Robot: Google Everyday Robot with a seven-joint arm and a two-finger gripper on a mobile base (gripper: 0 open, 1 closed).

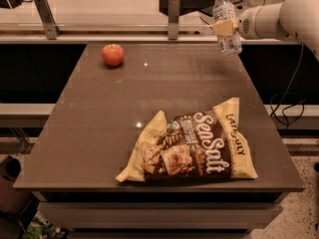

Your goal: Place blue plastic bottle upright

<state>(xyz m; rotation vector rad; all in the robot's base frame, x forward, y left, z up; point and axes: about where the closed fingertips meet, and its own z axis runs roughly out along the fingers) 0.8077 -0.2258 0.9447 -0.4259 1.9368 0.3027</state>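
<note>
Bottom middle: chip bag (192, 146) flat on the brown table (99, 128). Further back, upper left, an apple (113, 55). Upper right, gripper (224, 27) clamped round the middle of the water bottle (231, 44), cap up, slightly tilted, held clear above the table's far right corner.

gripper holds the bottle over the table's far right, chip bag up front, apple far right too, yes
No: the camera view shows the apple at the far left of the table. The rest holds: the gripper holds the blue plastic bottle over the far right, chip bag near the front.
</note>
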